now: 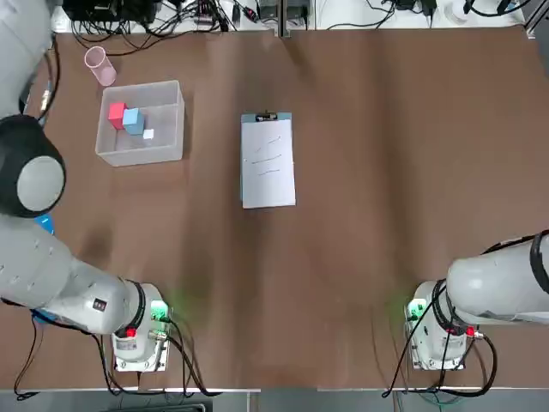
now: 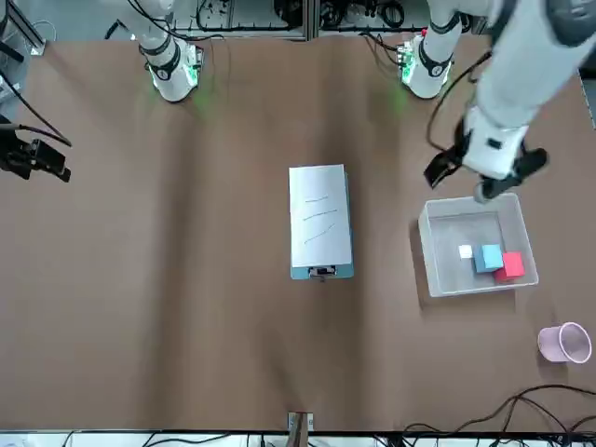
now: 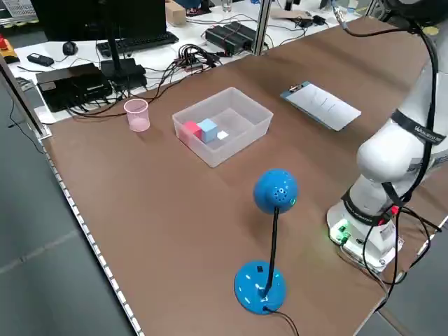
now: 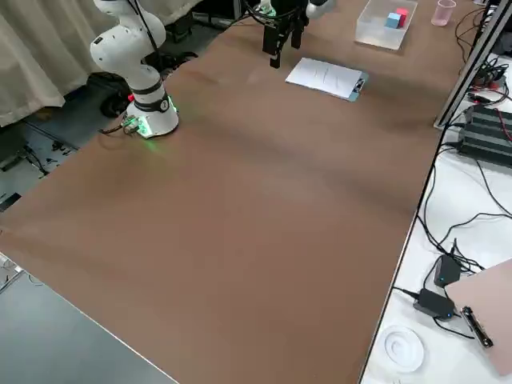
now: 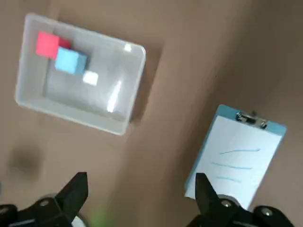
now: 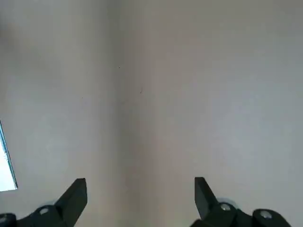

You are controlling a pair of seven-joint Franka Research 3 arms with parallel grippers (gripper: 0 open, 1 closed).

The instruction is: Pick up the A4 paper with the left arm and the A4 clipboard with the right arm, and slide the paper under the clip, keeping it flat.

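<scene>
Brown tabletop [image 1: 369,215] is carrying the work; cables and electronics are lining its far edge.

Position of task items: the A4 paper [image 1: 268,163] is lying flat on the A4 clipboard [image 1: 267,118], mid-table, its far end appearing to sit beneath the silver clip [image 1: 267,115]. Board and sheet are running with their long axis straight away from the robot, clip end farthest from the bases.

Left gripper [image 2: 484,172] is hanging above the table just beside the clear bin's [image 1: 141,123] near wall, fingers spread wide and holding nothing. From it the board is lying toward the table's centre, on the robot's right. This arm is the nearer of the two.

Right gripper [image 6: 139,201] is hanging over bare table well out on the robot's right, fingers likewise spread and empty; in its wrist view only a sliver of the board's edge is showing.

Judgement: any coming grasp is turning on the board's near short edge and long sides being free, with the clip end pointing away.

Bin contents: red, blue and small white blocks. A pink cup [image 1: 99,65] is standing beyond the bin.

Writing: three faint pen strokes on the sheet, not legible as text. No brand or label is readable anywhere.
</scene>
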